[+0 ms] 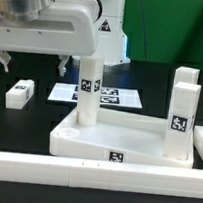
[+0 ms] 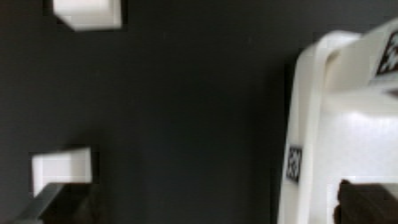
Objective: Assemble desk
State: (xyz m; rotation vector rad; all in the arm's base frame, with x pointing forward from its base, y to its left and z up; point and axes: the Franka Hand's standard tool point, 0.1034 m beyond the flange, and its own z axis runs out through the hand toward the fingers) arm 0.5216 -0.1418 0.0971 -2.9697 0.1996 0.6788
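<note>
the arm [image 1: 51, 29] reaches in from the exterior view's upper left, its white wrist housing level and well above the black table [image 1: 17, 122]. the tool [image 1: 35, 63] hangs below it, pointing down, with its two fingers spread wide and nothing between them. it hovers over bare table, to the exterior view's left of the desk, touching no part.

the desk tabletop [image 1: 126, 142] lies flat on the table in the middle of the exterior view, a white tray with a raised rim and a small black-and-white tag on its near edge. one leg [image 1: 89, 88] stands upright in its back left corner, two more legs [image 1: 181, 117] upright at the right side, with tags showing. a loose leg [image 1: 20, 95] lies on the table at the left, apart from the tray. the marker board [image 1: 100, 92] lies flat behind the tray. a long white rail [image 1: 93, 173] runs across the front.

the wrist view shows the tray's rim [image 2: 320, 130], blurred, and two white blocks on the dark table.
</note>
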